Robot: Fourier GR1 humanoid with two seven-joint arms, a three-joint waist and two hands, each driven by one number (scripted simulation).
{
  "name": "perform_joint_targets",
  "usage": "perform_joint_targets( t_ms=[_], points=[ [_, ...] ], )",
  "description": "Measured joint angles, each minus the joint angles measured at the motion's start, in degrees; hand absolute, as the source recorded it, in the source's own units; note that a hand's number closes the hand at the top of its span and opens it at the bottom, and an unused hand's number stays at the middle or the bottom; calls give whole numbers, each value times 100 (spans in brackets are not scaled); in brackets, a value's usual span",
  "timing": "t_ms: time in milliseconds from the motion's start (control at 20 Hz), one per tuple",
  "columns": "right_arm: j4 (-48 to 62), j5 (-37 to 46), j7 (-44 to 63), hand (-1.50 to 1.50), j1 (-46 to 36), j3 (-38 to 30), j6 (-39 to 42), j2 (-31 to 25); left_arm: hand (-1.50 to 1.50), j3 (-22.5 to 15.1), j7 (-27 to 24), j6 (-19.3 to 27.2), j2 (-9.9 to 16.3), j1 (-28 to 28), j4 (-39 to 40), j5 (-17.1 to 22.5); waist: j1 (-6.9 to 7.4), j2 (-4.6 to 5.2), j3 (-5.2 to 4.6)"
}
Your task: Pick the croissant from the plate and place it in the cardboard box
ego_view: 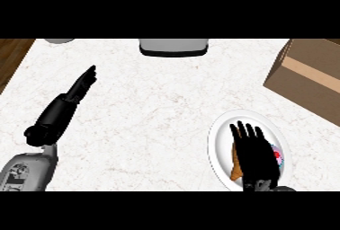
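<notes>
Croissant (234,167) pastry shows only as a tan sliver on the white plate (222,130), peeking out along the left edge of the right hand (256,152). That hand covers most of it, palm down, fingers stretched straight toward the far rim of the plate rather than curled round anything, so it reads as spread flat over the pastry and not yet gripping. Placed like this, the palm sits directly above the thing it must lift, which makes sense as the stance just before closing. A small red and pale patch (277,157) shows at the hand's right edge; it may be another bit of food on the plate, though too little is visible to name it.

The plate lies on the marble counter (153,117) near the lower right. Beyond it, up and to the right, stands the cardboard box (305,76), a paler tape strip crossing its top; it is near the plate but apart from it, a short carry away for that same arm.

The left hand (83,85) lies well to the left over bare counter, fingers straight and together, holding nothing, seemingly parked out of the way. A grey appliance (174,46) sits at the far edge, cut off by the view.
</notes>
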Motion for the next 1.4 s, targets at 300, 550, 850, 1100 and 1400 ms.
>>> perform_joint_targets(
  t_ms=[300, 550, 850, 1100, 1400],
  points=[
    [562, 185, -787, 150, -136, -53, -412, -33, 0, 117, -66, -100, -57, -69, 121, -65, 8, -12, -18],
    [629, 506, -1325, 150, -221, -26, -867, -148, 0, 166, -40, -200, -57, 95, -111, -76, 13, -29, -32],
    [724, 748, -1945, 150, -314, 18, -1310, -147, 0, 190, -9, -211, -156, 12, -65, -162, 9, -24, -35],
    [871, -273, -3625, 150, -711, -303, -1477, -360, 0, 193, -89, -250, -145, -21, -2, -175, 83, 21, -7],
    [694, -1084, -5194, 150, -1050, -974, -1741, -835, 0, 258, -34, -279, -123, -21, 2, -168, 29, 8, 2]
  ],
)
